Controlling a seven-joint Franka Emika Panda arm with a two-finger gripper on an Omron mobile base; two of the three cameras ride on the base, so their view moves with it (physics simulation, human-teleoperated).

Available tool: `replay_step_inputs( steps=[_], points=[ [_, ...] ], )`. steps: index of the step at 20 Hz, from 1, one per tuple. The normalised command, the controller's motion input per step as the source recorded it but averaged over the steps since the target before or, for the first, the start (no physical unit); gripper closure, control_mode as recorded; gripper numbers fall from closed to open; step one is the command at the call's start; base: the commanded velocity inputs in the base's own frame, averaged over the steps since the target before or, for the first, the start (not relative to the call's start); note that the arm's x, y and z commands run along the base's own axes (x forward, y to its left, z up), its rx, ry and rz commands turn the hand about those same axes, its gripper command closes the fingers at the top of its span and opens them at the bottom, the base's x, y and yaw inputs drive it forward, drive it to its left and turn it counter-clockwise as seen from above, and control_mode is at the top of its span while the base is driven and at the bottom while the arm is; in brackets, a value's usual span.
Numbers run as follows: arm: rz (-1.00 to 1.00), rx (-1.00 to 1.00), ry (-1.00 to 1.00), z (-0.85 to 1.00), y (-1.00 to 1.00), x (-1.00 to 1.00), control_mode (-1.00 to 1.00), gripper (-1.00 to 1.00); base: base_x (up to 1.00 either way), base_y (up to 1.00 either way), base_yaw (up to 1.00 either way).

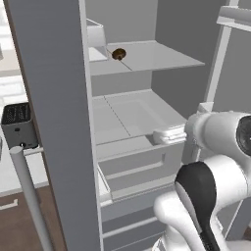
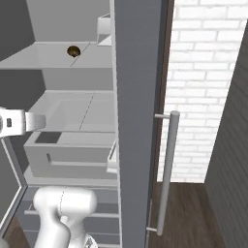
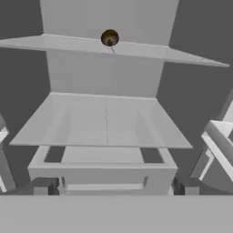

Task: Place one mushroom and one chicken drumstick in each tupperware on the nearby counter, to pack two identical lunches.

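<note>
We face the open fridge [image 1: 147, 112] | arm [image 1: 215, 142] bent, hand level, aimed straight at its shelves | toaster [image 1: 18, 125] far left | mushroom [image 3: 109, 37] on the upper shelf; gripper [image 3: 116, 187] well short, fingers parted, empty

The mushroom [image 1: 118, 54] is brown on a pale grey fridge shelf [image 1: 162, 56]. The toaster [image 1: 18, 125] is dark grey, the brick wall [image 2: 203, 72] white, the floor [image 2: 189, 213] dark brown wood.
</note>
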Motion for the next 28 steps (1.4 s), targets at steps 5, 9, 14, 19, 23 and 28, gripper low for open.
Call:
replay_step_inputs(
  steps=[5,9,14,19,23,28],
  points=[
    [0.08,0.0,-0.05,1.0,-0.44,-0.35,-1.0,-1.0,0.0,0.0,0.0],
    [0.16,0.0,0.09,1.0,-0.14,-0.01,-1.0,-1.0,0.0,0.0,0.0],
    [0.19,0.02,0.19,0.7,0.02,0.05,-1.0,-1.0,0.0,0.0,0.0],
    [0.02,0.0,-0.24,-0.17,0.03,0.34,-1.0,-1.0,0.0,0.0,0.0],
    [0.0,0.11,-0.09,-0.07,0.16,0.99,-1.0,-1.0,0.0,0.0,0.0],
    [0.0,0.19,0.0,0.4,0.12,0.94,-1.0,-1.0,0.0,0.0,0.0]
  ],
)
